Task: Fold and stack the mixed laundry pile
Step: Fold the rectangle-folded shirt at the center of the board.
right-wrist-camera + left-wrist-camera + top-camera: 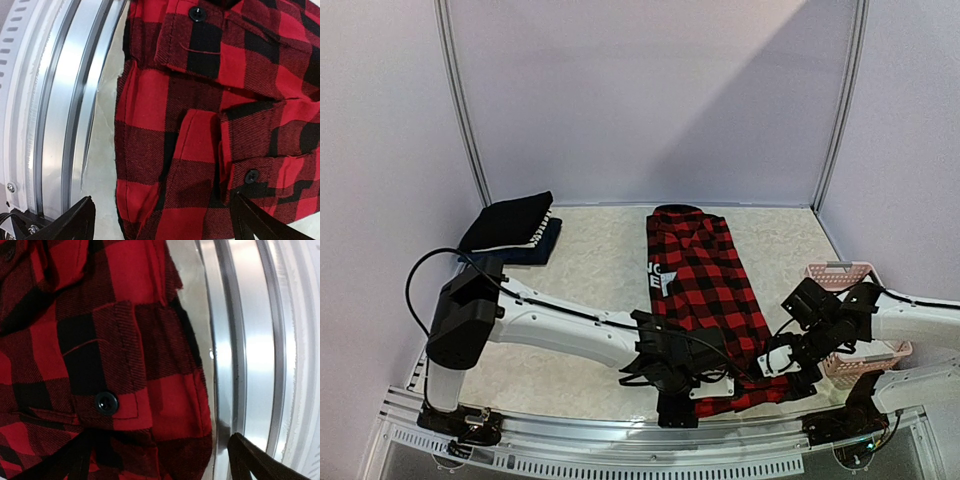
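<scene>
The red-and-black plaid flannel shirt (pixel 705 290) lies as a long folded strip down the middle of the table, its near end at the front edge. My left gripper (pixel 678 390) hovers open over the near left corner; in the left wrist view its fingertips (pixel 255 462) straddle the plaid cloth (pixel 100 340) and nothing is pinched. My right gripper (pixel 788 362) is open over the near right corner, its fingers (pixel 70 222) spread wide across the shirt (pixel 210 100). A folded stack of black and navy clothes (pixel 510 228) sits at the far left.
A pink slatted basket (pixel 850 325) stands at the right edge beside the right arm. The metal rail (pixel 250 340) of the table front runs just past the shirt's hem, and shows in the right wrist view too as a rail (pixel 55 100). A black patch with white print (pixel 660 275) shows at the shirt's left edge.
</scene>
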You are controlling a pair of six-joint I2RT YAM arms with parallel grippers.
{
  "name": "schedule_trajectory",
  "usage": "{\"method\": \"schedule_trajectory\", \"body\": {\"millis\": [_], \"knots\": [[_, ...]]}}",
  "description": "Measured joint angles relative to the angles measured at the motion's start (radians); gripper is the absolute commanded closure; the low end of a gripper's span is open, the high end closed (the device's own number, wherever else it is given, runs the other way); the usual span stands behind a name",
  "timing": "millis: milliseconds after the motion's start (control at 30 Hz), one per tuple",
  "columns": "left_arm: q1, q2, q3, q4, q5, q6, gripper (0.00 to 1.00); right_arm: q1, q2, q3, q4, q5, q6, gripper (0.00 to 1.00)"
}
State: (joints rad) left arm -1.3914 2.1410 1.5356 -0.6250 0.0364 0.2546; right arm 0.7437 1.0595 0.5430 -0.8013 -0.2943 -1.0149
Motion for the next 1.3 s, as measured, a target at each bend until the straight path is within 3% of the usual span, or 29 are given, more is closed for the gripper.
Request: {"method": "schedule_trajectory", "body": {"millis": [67,200,367,433,500,567,667,1000,1300], "knots": [[-0.008,0.0,0.004,-0.004,-0.027,-0.023,0.16,0.0,0.014,-0.015,0.017,0.001,-0.007,0.1],[-0.035,-0.006,-0.01,0.01,-0.053,-0.05,0.43,0.0,0.049,-0.062,0.047,0.006,-0.023,0.12],[-0.05,-0.032,-0.058,0.063,-0.074,-0.057,0.72,0.0,0.049,-0.095,0.074,0.005,-0.047,0.24],[-0.039,-0.032,-0.064,0.07,-0.102,-0.062,0.79,0.0,0.048,-0.099,0.092,0.002,-0.045,0.36],[-0.029,-0.032,-0.068,0.076,-0.128,-0.06,0.88,0.0,0.049,-0.099,0.116,0.003,-0.042,0.64],[-0.026,-0.032,-0.071,0.082,-0.15,-0.06,1.0,0.0,0.058,-0.097,0.136,0.004,-0.044,0.85],[-0.026,-0.035,-0.072,0.087,-0.176,-0.061,1.0,0.0,0.077,-0.072,0.111,0.007,-0.041,0.99],[-0.022,-0.17,-0.086,0.037,-0.353,-0.066,1.0,-0.001,-0.015,0.172,-0.074,0.013,0.005,1.0],[0.045,-0.265,-0.03,-0.026,-0.545,-0.069,1.0,-0.042,-0.035,0.233,-0.027,0.103,0.091,1.0]]}}
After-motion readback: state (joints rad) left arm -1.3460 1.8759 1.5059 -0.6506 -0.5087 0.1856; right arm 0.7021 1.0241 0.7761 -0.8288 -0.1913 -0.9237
